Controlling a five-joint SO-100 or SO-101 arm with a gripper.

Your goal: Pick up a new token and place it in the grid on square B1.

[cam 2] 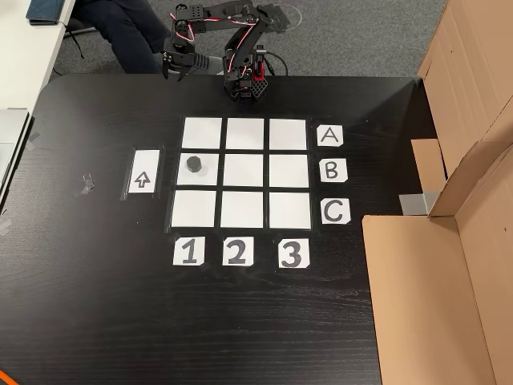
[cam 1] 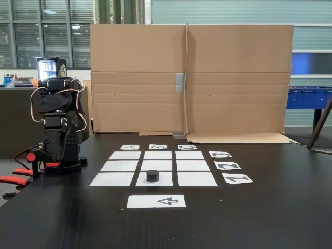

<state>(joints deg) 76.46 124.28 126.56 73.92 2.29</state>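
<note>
Looking at it, we'd guess the token (cam 2: pixel 193 164) sitting on square B1 (cam 2: pixel 199 177) is light and stiff, best pinched across its sides, and we can tell the claw (cam 2: pixel 173 70) is slightly apart.

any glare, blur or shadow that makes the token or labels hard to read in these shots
In the fixed view the token is sharp on square B1, but the low angle foreshortens the A label into a faint smear. In the other view, from above, lighting is even, the table shows only soft sheen, and the token casts almost no shadow.
</note>
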